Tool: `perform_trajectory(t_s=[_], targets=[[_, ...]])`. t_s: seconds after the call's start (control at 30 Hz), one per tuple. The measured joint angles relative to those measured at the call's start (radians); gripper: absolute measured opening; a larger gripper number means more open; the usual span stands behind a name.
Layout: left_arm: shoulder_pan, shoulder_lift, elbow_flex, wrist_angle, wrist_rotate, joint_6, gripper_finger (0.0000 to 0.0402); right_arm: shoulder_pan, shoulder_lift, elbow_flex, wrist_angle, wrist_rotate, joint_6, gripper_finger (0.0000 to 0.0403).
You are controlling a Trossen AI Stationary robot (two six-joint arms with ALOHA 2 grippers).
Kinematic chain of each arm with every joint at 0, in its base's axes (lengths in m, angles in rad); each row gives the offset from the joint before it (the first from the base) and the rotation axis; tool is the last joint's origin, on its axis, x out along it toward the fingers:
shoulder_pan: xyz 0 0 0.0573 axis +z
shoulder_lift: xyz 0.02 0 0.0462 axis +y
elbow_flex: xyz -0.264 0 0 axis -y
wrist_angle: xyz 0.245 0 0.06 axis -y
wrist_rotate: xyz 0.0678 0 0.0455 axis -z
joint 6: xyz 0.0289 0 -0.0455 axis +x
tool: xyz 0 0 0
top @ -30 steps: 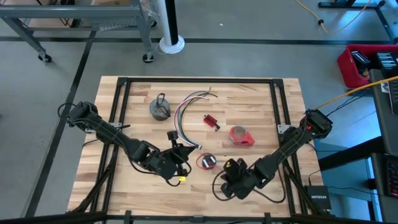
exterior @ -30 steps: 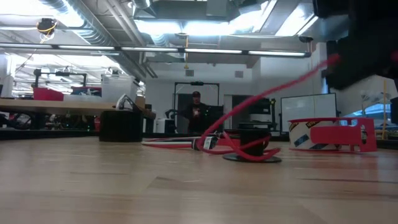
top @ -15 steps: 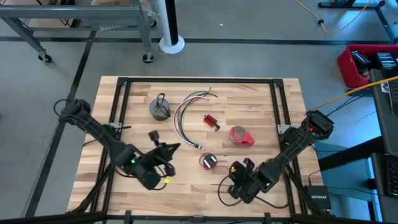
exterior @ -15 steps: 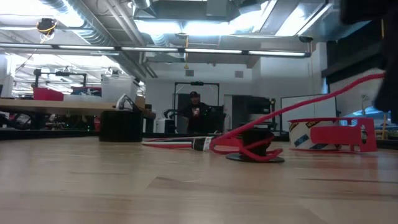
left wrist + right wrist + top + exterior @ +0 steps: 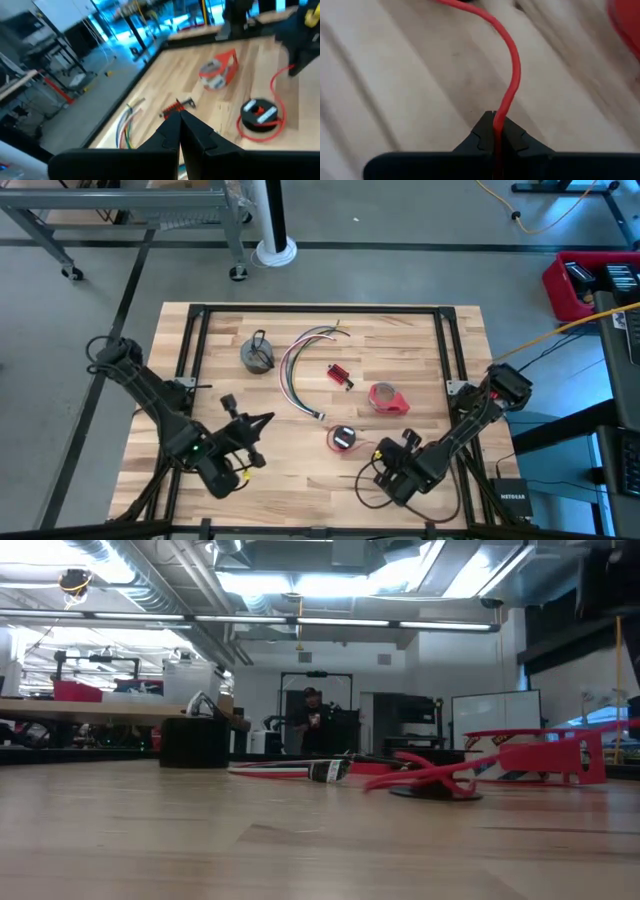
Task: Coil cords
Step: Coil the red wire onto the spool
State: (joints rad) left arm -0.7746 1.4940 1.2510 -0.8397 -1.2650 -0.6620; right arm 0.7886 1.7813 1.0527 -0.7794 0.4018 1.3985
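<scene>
Wooden slats of the worktop carry, from the left, the left end effector with its fingers pressed together on nothing near the front edge, then the small grey coil near the back. Next comes the long wire bundle curving through the middle, with the red tape roll further right. Right of the bundle's near end lies the black-and-red coil, whose loose red strand runs to the right end effector, which pinches it.

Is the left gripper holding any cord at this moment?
No, the left gripper is shut on nothing in its wrist view, while the red cord is pinched in the right gripper.
</scene>
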Motion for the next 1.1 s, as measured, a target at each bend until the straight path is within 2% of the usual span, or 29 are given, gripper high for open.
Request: perform_trajectory(t_s=[0.1,0.2,0.3,0.43,0.47,0.57,0.67,0.77,0.9,1.0,1.1], targets=[[-0.05,0.0,0.0,-0.035,-0.072,-0.05,0.0,-0.019,0.019,-0.001,-0.022,0.003,0.005,0.0001],[-0.126,0.0,0.0,-0.168,-0.158,-0.185,0.0,-0.019,0.024,-0.001,-0.017,0.029,0.005,0.0001],[-0.208,0.0,0.0,-0.383,-0.199,-0.431,0.0,-0.015,0.021,-0.001,-0.004,0.061,0.008,0.0001],[-0.301,-0.012,-0.001,-0.734,-0.222,-0.835,0.0,-0.016,0.006,-0.001,-0.005,0.081,0.009,0.0001],[-0.316,-0.025,-0.009,-0.734,-0.223,-0.882,0.0,-0.017,0.004,-0.001,-0.006,0.086,0.009,0.0001],[-0.345,-0.116,-0.054,-0.678,-0.244,-0.762,0.0,-0.017,-0.02,-0.001,-0.016,0.12,0.008,0.0001],[-0.343,-0.213,-0.115,-0.735,-0.277,-0.852,0.0,-0.016,-0.037,-0.001,-0.037,0.146,0.009,0.0001],[-0.308,-0.345,-0.224,-0.723,-0.294,-0.899,0.0,-0.016,-0.058,-0.001,-0.058,0.177,0.009,0.0001],[-0.244,-0.519,-0.427,-0.719,-0.294,-1.067,0.0,-0.017,-0.06,-0.001,-0.066,0.189,0.005,0.0001],[-0.199,-0.642,-0.597,-0.698,-0.305,-1.262,0.0,-0.017,-0.061,-0.001,-0.066,0.19,0.002,0.0001],[-0.175,-0.721,-0.757,-0.559,-0.307,-1.39,0.0,-0.017,-0.062,-0.001,-0.061,0.193,-0.001,0.0001]])
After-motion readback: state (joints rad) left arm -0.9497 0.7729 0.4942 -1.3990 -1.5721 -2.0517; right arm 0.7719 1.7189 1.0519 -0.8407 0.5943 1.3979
